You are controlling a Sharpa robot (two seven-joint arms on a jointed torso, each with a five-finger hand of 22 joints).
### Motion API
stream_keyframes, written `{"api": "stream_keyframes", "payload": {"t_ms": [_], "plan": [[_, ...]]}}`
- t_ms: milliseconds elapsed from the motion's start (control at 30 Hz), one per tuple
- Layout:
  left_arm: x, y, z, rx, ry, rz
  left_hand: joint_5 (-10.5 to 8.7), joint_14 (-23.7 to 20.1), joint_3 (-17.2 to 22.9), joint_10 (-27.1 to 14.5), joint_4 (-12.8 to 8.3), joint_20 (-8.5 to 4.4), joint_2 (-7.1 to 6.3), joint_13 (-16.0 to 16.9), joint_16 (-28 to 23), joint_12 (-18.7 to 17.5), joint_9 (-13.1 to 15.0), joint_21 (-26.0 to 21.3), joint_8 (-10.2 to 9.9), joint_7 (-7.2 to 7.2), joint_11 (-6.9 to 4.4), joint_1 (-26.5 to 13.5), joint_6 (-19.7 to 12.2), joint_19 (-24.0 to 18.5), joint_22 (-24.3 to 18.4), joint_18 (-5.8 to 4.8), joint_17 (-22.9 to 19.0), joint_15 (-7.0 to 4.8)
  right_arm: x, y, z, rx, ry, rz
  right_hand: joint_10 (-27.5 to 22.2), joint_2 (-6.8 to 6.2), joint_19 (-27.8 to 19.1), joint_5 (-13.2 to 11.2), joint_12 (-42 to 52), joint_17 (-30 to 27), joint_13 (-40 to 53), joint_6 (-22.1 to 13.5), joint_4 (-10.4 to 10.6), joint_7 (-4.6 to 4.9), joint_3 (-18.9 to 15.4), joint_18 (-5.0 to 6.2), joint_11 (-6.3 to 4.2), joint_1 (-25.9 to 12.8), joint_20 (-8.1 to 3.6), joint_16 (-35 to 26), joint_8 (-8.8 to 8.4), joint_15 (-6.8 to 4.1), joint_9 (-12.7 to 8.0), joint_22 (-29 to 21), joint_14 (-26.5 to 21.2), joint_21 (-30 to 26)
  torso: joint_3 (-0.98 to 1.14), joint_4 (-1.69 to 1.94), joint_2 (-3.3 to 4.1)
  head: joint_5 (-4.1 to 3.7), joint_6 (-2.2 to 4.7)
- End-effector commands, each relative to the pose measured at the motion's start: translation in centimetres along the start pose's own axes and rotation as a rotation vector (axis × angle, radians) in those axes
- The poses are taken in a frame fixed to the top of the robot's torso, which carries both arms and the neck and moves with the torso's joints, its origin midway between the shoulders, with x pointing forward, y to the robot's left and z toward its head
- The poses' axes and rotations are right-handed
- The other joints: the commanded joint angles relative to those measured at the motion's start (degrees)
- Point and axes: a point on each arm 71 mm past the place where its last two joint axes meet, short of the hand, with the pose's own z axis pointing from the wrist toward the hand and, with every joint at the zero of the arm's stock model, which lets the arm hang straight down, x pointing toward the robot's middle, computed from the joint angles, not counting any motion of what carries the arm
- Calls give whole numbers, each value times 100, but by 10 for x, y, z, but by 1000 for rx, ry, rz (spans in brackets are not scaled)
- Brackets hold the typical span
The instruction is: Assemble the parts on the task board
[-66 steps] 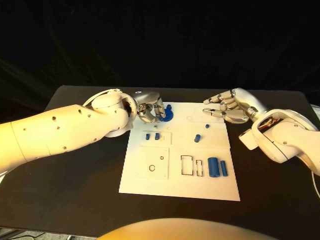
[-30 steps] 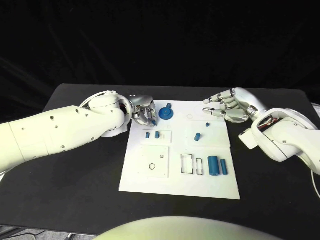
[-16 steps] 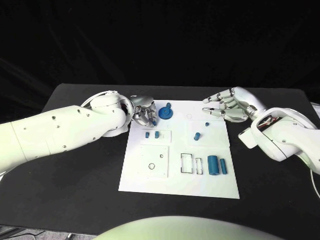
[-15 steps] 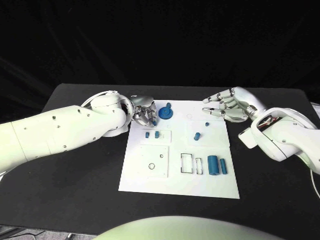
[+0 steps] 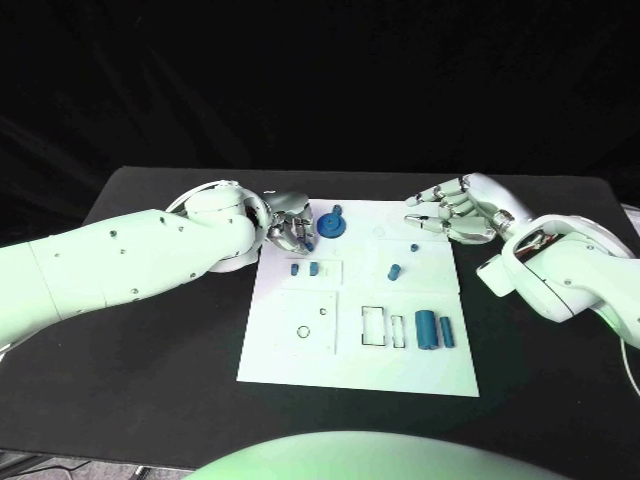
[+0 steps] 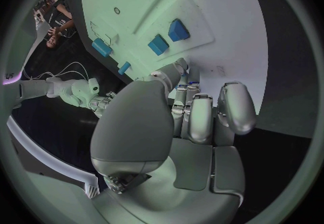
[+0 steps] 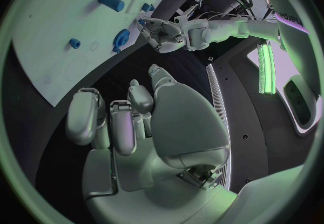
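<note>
Two hands, only the left holding a small blue peg. My left hand [image 5: 291,228] hovers with fingers closed at the task board's [image 5: 299,355] far corner, the blue gear part [image 5: 330,226] just beside my fingertips. My right hand [image 5: 454,212] hangs loosely spread, well apart from it. Gear: small, round, toothed, stub on top. Likely light, rigid, slick; pinch by the rim.

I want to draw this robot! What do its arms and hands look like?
Both arms are smooth, rounded white shells with tiny dark dots. The left hand and right hand are shiny silver metal with jointed fingers. Thin white cables loop at the left wrist.
</note>
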Motion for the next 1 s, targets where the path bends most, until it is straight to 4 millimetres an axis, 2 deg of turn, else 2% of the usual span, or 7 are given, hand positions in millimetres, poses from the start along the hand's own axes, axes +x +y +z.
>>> {"api": "stream_keyframes", "payload": {"t_ms": [33,433,567,633,933,1000], "plan": [[3,2,1,-20,31,9,-32,183,2,29,20,0,8,7,-1,-38,-4,-27,-31,18,18,-50,2,-30,-2,-87,-9,2,2,1,0,-4,15,-1,-3,60,-30,33,20,521,9,19,-10,13,-18,36,-4,9,-9,-28,14,14,5,8,368,-23,1,3,-1,-2,-7],[4,2,2,-22,35,10,-35,178,2,12,7,3,-12,8,-6,-73,-17,-39,-65,32,26,-61,-30,-35,-7,-85,-23,7,2,1,0,-4,16,-1,-3,60,-30,33,20,521,9,19,-10,13,-18,36,-4,9,-9,-28,14,14,5,8,368,-23,2,1,-5,3,-9],[3,2,2,-25,24,6,-30,173,12,-150,16,58,-118,-21,-3,-234,-149,-71,-356,188,147,-146,-471,-52,-21,-89,-48,98,2,0,0,-3,16,-1,-7,73,-32,34,6,511,-3,23,-10,13,-21,38,-3,14,-10,-37,15,14,6,-3,367,-31,2,4,-3,-2,-9],[3,3,2,-27,19,4,-33,169,5,-200,21,86,-164,-33,-4,-278,-197,-89,-437,209,181,-173,-632,-60,-31,-88,-62,127,2,0,0,-3,16,-1,-7,73,-32,34,6,511,-3,23,-10,13,-21,38,-3,14,-10,-37,15,14,6,-3,367,-31,2,8,-4,-4,-10],[1,8,1,-40,8,1,-35,152,-4,-290,25,136,-227,-59,-15,-366,-260,-150,-447,240,223,-197,-914,-89,-70,-70,-117,165,0,-2,-1,12,17,-4,-89,69,-57,32,-164,447,-117,15,-10,15,-28,49,-2,15,-9,-80,11,15,3,-63,352,-64,-1,4,-5,1,-8],[1,10,0,-44,6,-1,-34,148,-4,-331,24,146,-236,-71,-16,-397,-264,-167,-447,245,234,-196,-978,-96,-81,-65,-129,174,0,-5,-1,25,22,-13,-431,76,-59,30,-870,157,-594,-12,-10,18,-31,50,3,37,-8,-295,6,17,-3,-71,270,-76,-4,3,-6,1,-5]]}}
